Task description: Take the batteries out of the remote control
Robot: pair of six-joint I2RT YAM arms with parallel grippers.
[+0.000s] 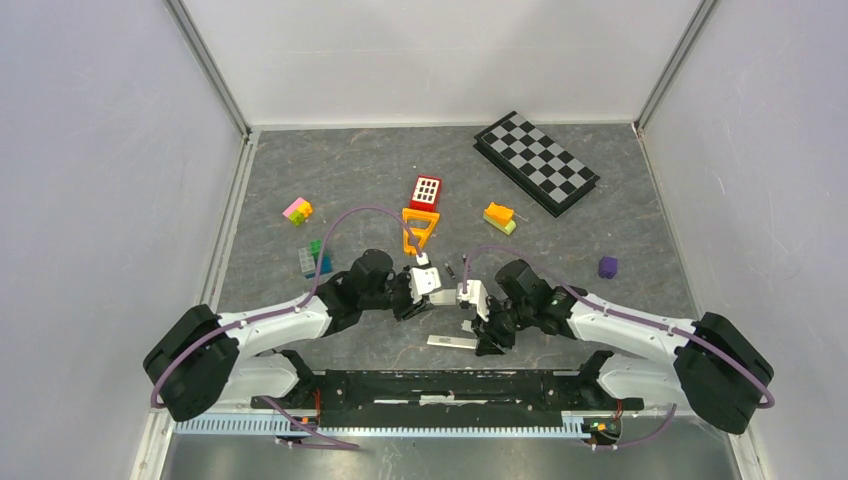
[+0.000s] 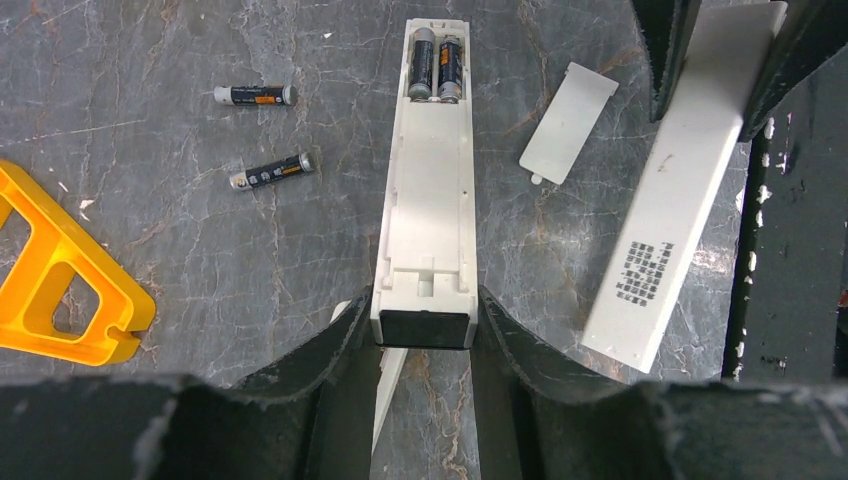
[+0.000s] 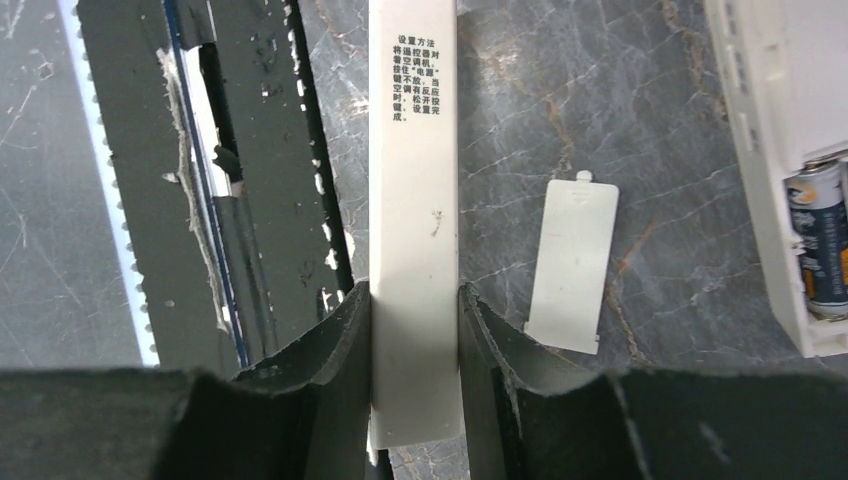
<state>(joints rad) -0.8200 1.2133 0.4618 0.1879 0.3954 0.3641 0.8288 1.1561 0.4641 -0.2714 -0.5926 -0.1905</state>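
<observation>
table: grey marbled top, walled on three sides; checkerboard at the far right, well apart from the work. both arms meet at the middle front. left gripper is clamped across the near end of the open remote, which is back face up with its compartment bare at the far end. right gripper is clamped across a white strip, printed side up; cannot tell whether it has a compartment holding anything. the strip and the open remote are near each other, not touching. orange frame sits left of the open remote. battery cover lies flat on the table between the strip and the open remote. batteries: two seated batteries side by side in the compartment; two loose batteries on the table left of that remote, apart from each other. judgement: about half unloaded. risks: both grippers are occupied, so no finger is free to pry; the strip needs setting down first, and doing that close by could land it on the cover or knock the open remote. the open remote is held only at one end, so a push at the far compartment could twist it in the grip. sprung cells may pop out and roll, as may the loose ones if brushed.
</observation>
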